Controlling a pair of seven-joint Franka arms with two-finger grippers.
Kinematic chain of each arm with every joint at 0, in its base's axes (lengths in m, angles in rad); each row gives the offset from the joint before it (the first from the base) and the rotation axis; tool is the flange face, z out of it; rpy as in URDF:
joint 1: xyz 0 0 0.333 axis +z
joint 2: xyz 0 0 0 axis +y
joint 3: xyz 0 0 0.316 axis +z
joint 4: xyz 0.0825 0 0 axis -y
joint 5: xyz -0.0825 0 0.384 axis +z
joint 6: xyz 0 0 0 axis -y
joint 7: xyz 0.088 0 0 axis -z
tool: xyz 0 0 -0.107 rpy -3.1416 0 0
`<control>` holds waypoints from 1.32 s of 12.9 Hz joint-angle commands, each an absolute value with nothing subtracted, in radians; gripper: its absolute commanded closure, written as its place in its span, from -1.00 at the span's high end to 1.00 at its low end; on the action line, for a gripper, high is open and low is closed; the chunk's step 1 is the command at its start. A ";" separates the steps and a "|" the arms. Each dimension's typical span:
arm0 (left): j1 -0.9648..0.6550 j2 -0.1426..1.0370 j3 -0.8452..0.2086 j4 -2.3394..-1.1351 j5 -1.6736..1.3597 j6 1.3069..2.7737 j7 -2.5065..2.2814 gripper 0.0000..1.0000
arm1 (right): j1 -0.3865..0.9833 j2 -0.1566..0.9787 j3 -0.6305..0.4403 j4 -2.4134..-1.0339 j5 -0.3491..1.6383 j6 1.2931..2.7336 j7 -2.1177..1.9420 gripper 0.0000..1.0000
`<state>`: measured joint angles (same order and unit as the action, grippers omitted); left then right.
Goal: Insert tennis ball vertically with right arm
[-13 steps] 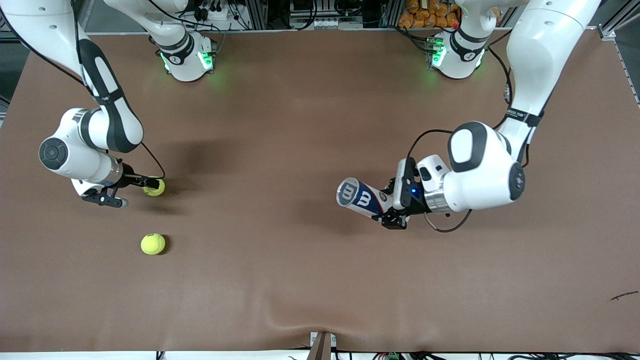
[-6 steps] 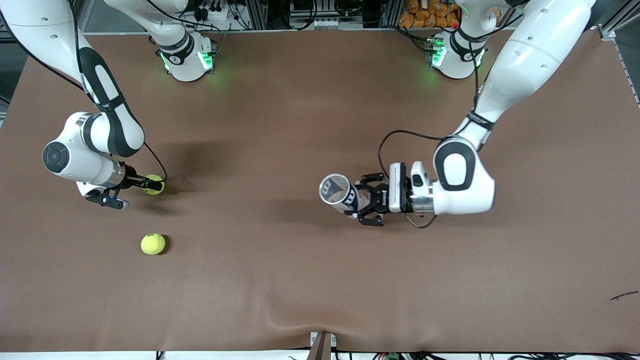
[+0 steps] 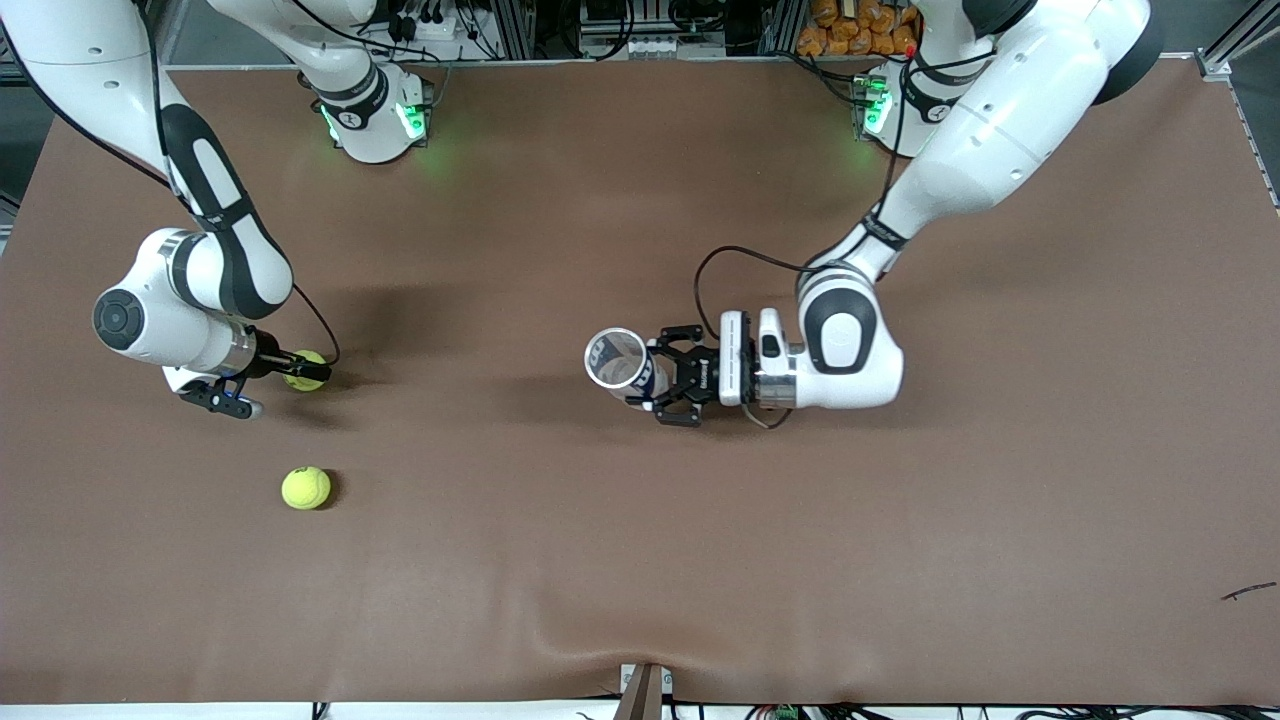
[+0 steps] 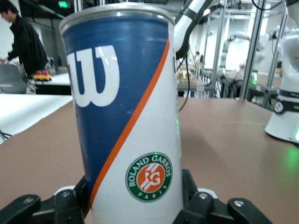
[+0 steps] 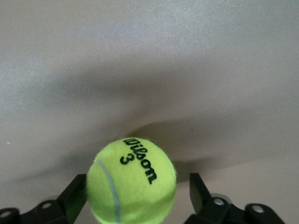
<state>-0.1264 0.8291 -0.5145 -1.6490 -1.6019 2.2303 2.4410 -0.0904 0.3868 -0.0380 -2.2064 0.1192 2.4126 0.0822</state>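
My right gripper (image 3: 300,372) sits low at the right arm's end of the counter (image 3: 640,560), jaws spread around a tennis ball (image 5: 131,179), one side not touching. My left gripper (image 3: 655,384) pinches the upright can (image 4: 126,112) mid-counter. A second ball (image 3: 305,488) lies nearer the camera.
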 commanded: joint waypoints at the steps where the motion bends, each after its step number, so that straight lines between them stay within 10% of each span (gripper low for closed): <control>1: -0.223 0.894 -0.520 -1.618 -1.782 2.226 2.560 0.50 | -0.101 0.394 -0.028 -2.197 0.133 2.416 0.091 0.28; 5: -0.401 0.991 -0.476 -1.499 -2.002 2.235 2.728 0.51 | -0.104 0.355 -0.028 -2.162 0.133 2.349 0.089 0.16; 10: -0.646 0.989 -0.233 -1.477 -2.223 2.237 2.815 0.51 | -0.110 0.299 -0.028 -1.860 0.135 1.882 0.092 0.16; 17: -0.650 1.038 -0.210 -1.466 -2.249 2.230 2.890 0.50 | 0.013 0.180 -0.017 -1.701 0.213 1.575 0.272 0.14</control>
